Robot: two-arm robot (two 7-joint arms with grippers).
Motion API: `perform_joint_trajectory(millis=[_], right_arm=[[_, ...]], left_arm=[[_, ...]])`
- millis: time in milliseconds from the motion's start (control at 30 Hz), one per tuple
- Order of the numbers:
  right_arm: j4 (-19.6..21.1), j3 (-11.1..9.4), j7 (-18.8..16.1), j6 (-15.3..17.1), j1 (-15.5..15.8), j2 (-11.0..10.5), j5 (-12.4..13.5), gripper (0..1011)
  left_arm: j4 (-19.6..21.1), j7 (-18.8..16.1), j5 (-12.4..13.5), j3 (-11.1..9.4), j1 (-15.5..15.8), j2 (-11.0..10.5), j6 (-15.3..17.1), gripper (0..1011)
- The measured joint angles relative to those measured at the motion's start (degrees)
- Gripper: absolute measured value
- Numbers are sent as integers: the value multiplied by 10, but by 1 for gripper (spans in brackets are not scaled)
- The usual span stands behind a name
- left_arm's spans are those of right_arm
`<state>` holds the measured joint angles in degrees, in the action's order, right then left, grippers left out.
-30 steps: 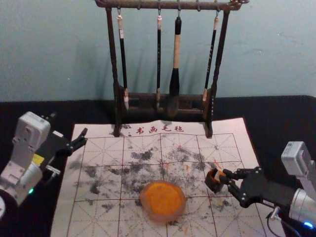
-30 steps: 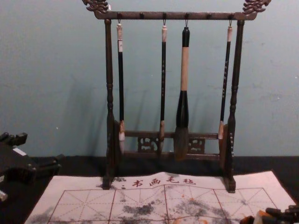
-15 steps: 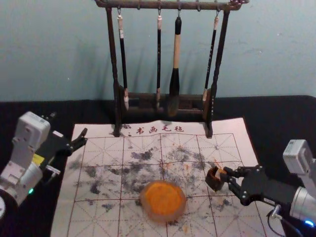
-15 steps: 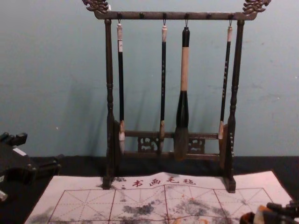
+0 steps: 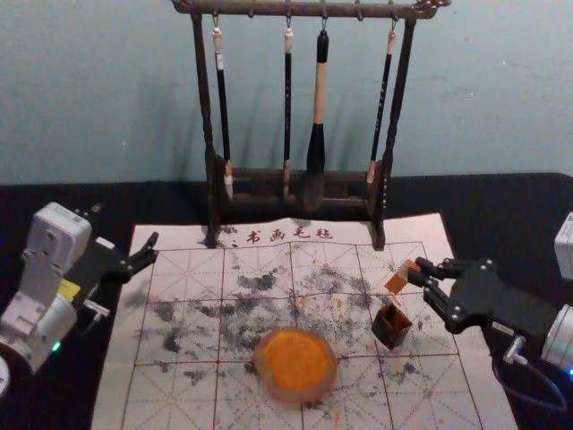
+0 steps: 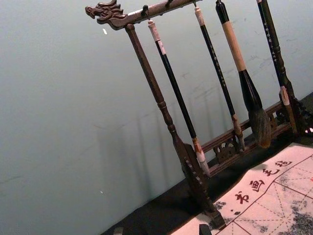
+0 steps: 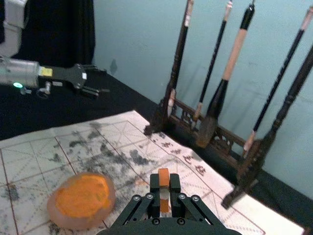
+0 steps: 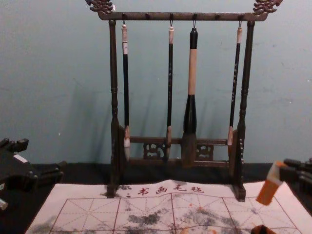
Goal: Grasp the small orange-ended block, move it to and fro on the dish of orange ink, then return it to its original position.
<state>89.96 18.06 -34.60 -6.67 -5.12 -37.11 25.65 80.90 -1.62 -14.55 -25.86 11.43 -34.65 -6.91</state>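
Orange-ended block (image 5: 397, 281) | sides partly hidden | clamped in right end effector (image 5: 415, 270), above mat (image 5: 183, 394) | left arm (image 5: 55, 315) beside mat

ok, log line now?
right hand: shut on orange-ended block, raised | dark box: on mat | ink dish: block not touching | left hand: idle, open, at mat's left

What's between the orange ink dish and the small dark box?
Only ink-spotted mat: the stretch from dish to box is bare in the head view.
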Motion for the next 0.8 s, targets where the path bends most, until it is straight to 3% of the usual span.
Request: perform_joint_trajectory(millis=[233, 800], right_arm=[[7, 11, -18, 0, -12, 3, 6, 80], [10, 82, -55, 5, -37, 16, -10, 80]], left_arm=[[0, 0, 0, 0, 0, 0, 0, 1001], [0, 0, 0, 0, 0, 0, 0, 1002]])
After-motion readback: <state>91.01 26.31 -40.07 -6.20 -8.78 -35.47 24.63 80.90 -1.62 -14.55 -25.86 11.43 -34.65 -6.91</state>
